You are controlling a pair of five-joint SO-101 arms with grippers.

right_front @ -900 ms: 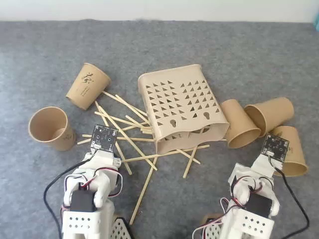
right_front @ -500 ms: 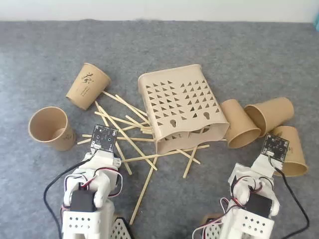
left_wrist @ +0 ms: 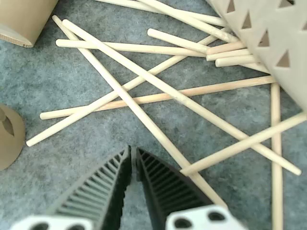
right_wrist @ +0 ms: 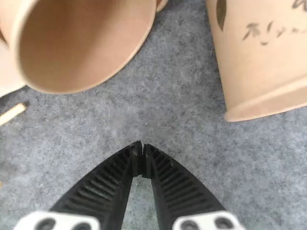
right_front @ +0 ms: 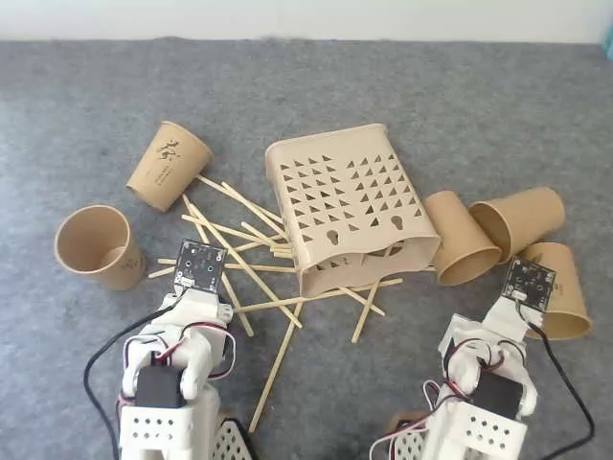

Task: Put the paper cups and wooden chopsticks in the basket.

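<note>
**Status:** nothing is in the basket (right_front: 350, 206) yet; the task stands at its opening step, with no grasp made.

**Basket:** it lies tipped over near the middle of the grey bench (right_front: 460, 96), a perforated wall uppermost; which way its mouth faces cannot be told for certain.

**Cups:** 5 paper cups (right_front: 170, 165) are out on the bench; 2 sit left of the basket and apart from it, 1 on its side and 1 showing its open mouth; 3 lie on their sides in a cluster to the right, the closest of them just beside the basket wall.

**Chopsticks:** the wooden chopsticks (right_front: 239, 254) lie crossed in a loose heap between the 2 left-hand cups and the basket; several run under the basket's lower edge.

**Left arm** (right_front: 196, 307)**:** it hangs over the heap; its jaws are clenched together on nothing, tips just short of a crossing stick.

**Right arm** (right_front: 503, 326)**:** its jaws are likewise pressed together and empty, tips over bare bench between 2 of the right-hand cups.

**Assessment:** the next move calls for a pair of jaws to part before any descent; the crossed sticks suggest taking 1 top stick alone; a cup is best taken by its rim; the tipped basket probably needs righting, or loading through its mouth.
</note>
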